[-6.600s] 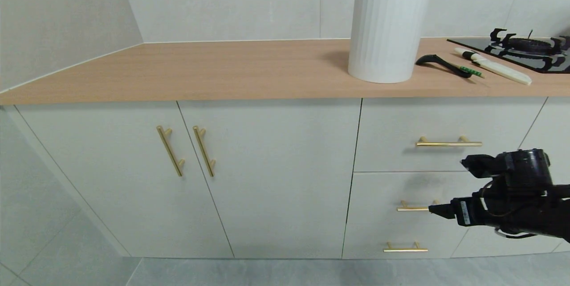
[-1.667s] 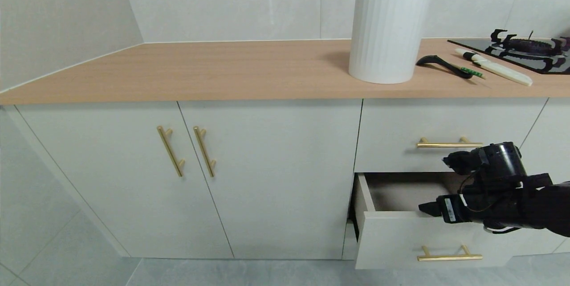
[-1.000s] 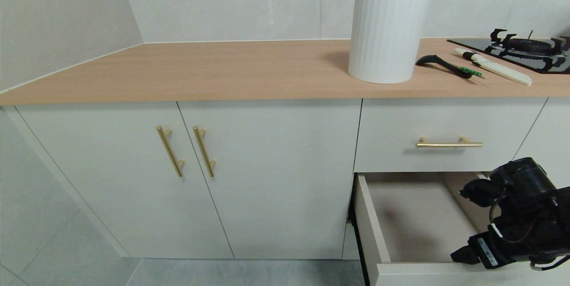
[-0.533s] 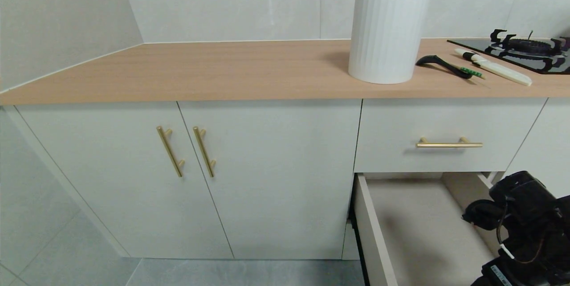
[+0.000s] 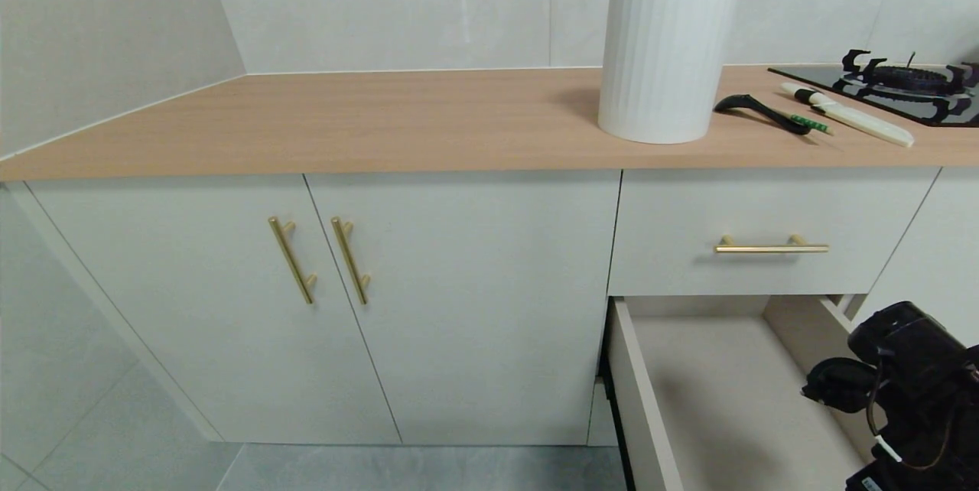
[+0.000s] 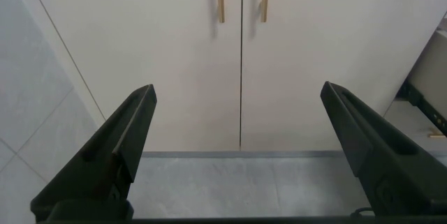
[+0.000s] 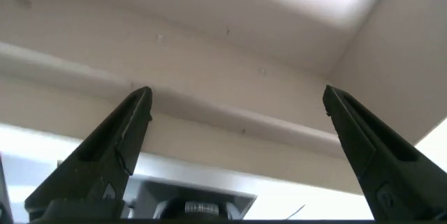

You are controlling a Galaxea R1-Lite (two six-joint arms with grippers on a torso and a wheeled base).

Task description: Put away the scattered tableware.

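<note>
Wooden table [image 5: 382,120] at the upper right of the head view carries the tableware: a black spoon [image 5: 757,110] and a white knife [image 5: 849,115]. The drawer [image 5: 642,399] at lower right is open, so opening is judged done; a reach up to the spoon is called for. Right claw [image 7: 236,98] and left claw [image 6: 237,95] are shown wide and empty by the wrist views.

The surface [image 5: 344,124] is matt and wood-grained. The ribbed white canister [image 5: 664,47] is smooth, plastic or perhaps ceramic. The handle [image 5: 771,248] is brushed brass-coloured metal, the cabinet doors [image 5: 459,300] are matt off-white, the open drawer [image 5: 734,399] is smooth matt beige inside, and the wall tiles [image 5: 382,1] are faintly glossy.
</note>
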